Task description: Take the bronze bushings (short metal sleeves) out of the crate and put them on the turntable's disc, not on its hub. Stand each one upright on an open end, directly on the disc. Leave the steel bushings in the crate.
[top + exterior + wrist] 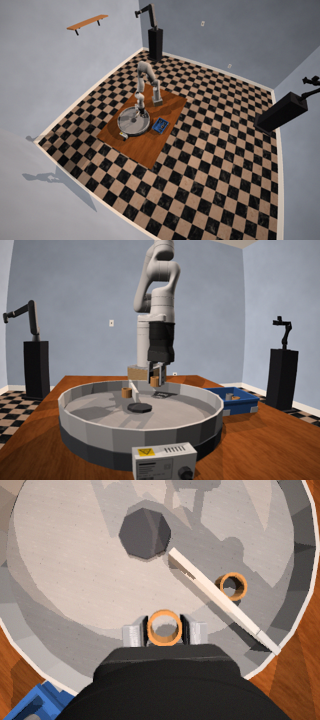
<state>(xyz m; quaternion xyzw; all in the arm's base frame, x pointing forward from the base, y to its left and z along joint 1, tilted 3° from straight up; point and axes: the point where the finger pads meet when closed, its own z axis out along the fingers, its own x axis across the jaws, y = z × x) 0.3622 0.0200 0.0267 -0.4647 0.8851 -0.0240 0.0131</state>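
My gripper (155, 380) is shut on a bronze bushing (154, 381), held upright with its open end up, a little above the far part of the turntable's grey disc (140, 409). In the wrist view the held bushing (164, 627) sits between the fingers over the disc near its rim. A second bronze bushing (126, 392) stands upright on the disc beside a white divider blade (134, 391); it also shows in the wrist view (234, 586). The dark hub (139, 407) is at the disc's centre. The blue crate (233, 400) to the right holds a steel bushing (229, 396) and a bronze bushing (235, 397).
The disc has a raised grey rim (139, 432). A control box (164, 462) stands at the turntable's front. The arm's wooden base block (136, 373) is behind the turntable. Black pedestals with camera arms (36, 369) (281, 376) stand on the floor at both sides.
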